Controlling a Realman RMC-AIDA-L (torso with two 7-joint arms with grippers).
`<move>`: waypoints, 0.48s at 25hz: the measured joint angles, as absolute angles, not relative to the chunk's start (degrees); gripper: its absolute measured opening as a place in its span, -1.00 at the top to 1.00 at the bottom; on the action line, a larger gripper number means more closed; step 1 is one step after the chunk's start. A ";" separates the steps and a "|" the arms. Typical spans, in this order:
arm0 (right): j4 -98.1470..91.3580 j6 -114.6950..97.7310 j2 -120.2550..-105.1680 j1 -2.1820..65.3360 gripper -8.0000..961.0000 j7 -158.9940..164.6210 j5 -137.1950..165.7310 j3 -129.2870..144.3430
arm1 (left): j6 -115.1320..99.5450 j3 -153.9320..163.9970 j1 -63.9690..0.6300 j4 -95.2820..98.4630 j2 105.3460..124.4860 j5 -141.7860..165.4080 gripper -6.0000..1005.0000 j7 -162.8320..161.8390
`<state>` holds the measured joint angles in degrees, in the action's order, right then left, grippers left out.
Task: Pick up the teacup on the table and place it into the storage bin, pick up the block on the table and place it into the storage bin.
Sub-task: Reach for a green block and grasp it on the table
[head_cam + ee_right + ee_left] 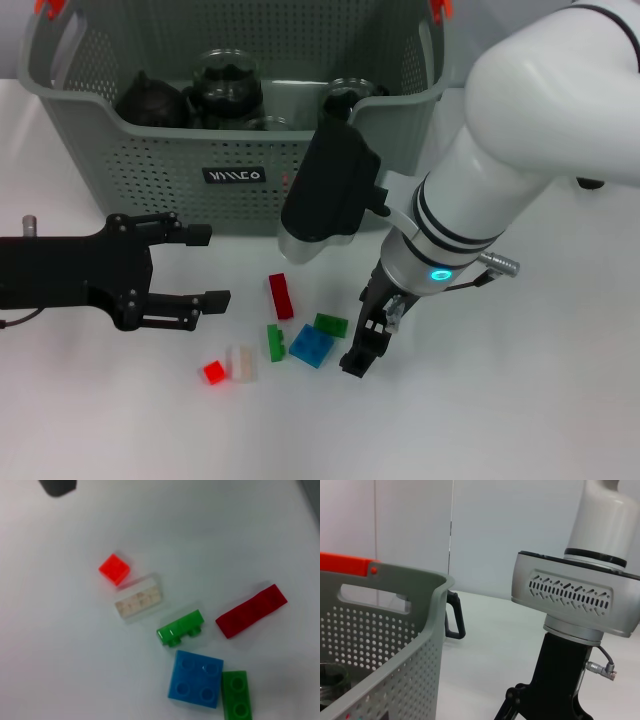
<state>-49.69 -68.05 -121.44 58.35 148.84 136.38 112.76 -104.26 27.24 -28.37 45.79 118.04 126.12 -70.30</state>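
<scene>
- The right arm (520,150) fills the right part of the head view, its white forearm reaching down over the table (520,400). The right gripper (366,345) hangs just above the table, just beside the blue block (311,346) on the right-hand side. It holds nothing; its fingers are parted.
- The storage bin (180,165) stands at the back of the table, upright, open side up, with dark glassware already inside. No teacup shows on the table.
- The left gripper (205,268) hovers well above the table in front of the bin, its jaws wide apart and empty, pointing toward the blocks.
- The blocks lie loose between the two grippers, in front of the bin. The dark red block (281,296) is the longest; its long axis runs roughly toward the bin. The blue block is squarish with four studs up, touching a green block (331,324). A second green block (275,342) lies just left of the blue one, long axis also roughly toward the bin. A pale clear block (241,363) and a small red cube (214,373) lie nearest the left gripper.
- Judgement: the block step is in hand, at the approach. Next, the right gripper needs to settle over one block, jaws across its short side, then close and lift toward the bin.
</scene>
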 joint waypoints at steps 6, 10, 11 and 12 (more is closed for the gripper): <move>-49.38 -66.65 -121.53 58.36 -0.93 148.99 136.37 113.66 | -104.03 27.33 -28.31 45.79 118.04 126.12 -0.69 -70.28; -49.28 -65.21 -121.55 58.36 -0.93 149.25 136.37 115.10 | -103.93 27.32 -28.23 45.78 118.04 126.12 -0.69 -70.26; -49.25 -64.99 -121.55 58.36 -0.93 149.25 136.37 115.31 | -103.91 27.31 -28.23 45.76 118.04 126.12 -0.69 -70.26; -49.25 -64.82 -121.55 58.36 -0.93 149.25 136.37 115.39 | -103.89 27.28 -28.22 45.73 118.04 126.12 -0.69 -70.25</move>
<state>-49.25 -64.82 -121.55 58.36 149.25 136.37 115.39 -103.89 27.28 -28.22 45.73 118.04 126.12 -70.25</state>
